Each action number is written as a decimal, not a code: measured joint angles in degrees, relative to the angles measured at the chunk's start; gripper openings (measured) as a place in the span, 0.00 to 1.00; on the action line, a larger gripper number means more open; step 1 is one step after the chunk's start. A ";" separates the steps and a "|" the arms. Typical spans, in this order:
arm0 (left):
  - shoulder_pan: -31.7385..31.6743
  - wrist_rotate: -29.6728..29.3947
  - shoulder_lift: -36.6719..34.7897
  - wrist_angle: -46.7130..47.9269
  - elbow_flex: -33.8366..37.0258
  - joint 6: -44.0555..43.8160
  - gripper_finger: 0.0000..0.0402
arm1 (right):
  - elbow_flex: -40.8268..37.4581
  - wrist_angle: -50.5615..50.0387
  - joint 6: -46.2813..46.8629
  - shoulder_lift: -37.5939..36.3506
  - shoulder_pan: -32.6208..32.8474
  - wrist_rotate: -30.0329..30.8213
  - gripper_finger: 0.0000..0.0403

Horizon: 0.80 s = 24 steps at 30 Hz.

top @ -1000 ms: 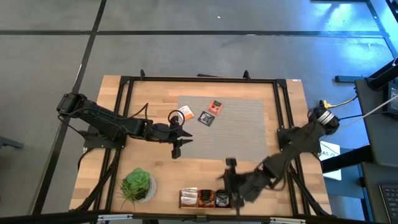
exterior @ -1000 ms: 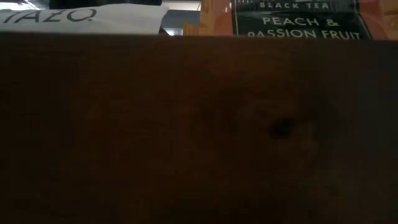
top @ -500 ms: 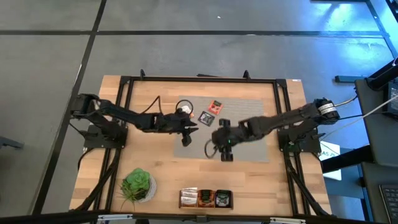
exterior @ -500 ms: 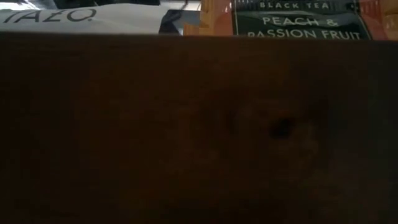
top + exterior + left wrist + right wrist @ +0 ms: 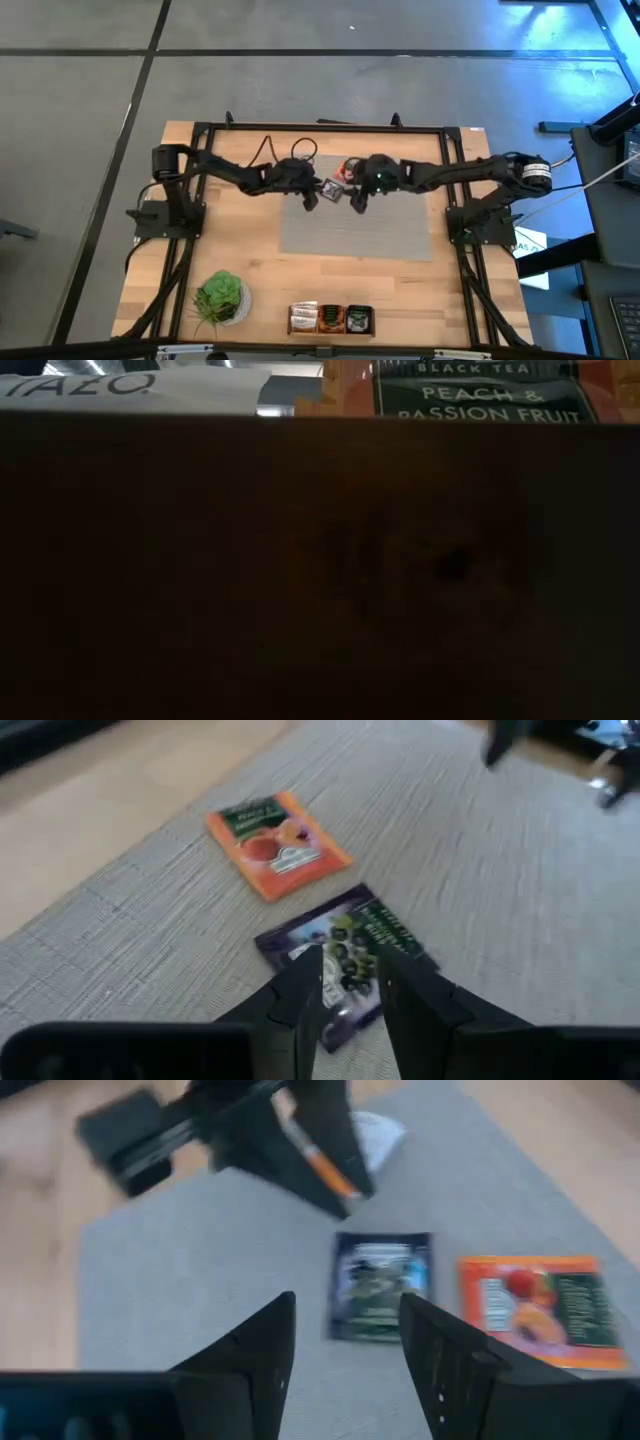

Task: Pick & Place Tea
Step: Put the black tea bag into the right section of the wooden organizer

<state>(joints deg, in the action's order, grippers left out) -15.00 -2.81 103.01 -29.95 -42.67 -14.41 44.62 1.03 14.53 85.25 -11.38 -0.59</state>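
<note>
So both arms are crowding the far edge of the grey mat (image 5: 360, 215), where the black sachet (image 5: 331, 189) lies beside the orange sachet (image 5: 347, 170). My left gripper (image 5: 349, 988) hangs just left of the black one, fingers part open and pointing at it, while my right gripper (image 5: 345, 1338), also open, hangs just short, so left's nearer.

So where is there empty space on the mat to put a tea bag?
The mat's near half is bare, toward the tea box and plant. The far edge is crowded: both grippers, left and right, meet over the dark sachet and orange sachet.
</note>
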 joint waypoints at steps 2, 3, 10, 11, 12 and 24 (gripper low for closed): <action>-1.11 1.09 2.39 -0.31 -1.54 0.00 0.24 | -1.17 1.24 0.46 0.00 -2.37 -0.04 0.45; -1.45 1.61 3.38 -0.26 -2.00 0.00 0.24 | -1.49 1.27 0.47 0.00 -3.23 -0.08 0.45; -3.24 2.97 7.99 0.14 -4.51 -0.70 0.24 | -1.84 2.01 3.23 0.24 -5.44 -0.02 0.45; -3.40 2.95 8.06 0.44 -4.51 -0.74 0.24 | -1.84 1.78 3.07 0.24 -5.37 -0.15 0.45; -3.62 2.99 8.06 0.58 -4.51 -0.78 0.24 | -1.84 1.56 3.18 0.24 -5.35 -0.19 0.45; -3.57 4.35 7.95 5.02 -4.60 -1.46 0.24 | -1.82 5.50 10.55 10.00 -5.49 -0.16 0.45</action>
<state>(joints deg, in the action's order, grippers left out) -18.57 1.54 110.96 -24.94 -47.27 -15.88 42.81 6.53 25.08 95.26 -16.87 -0.75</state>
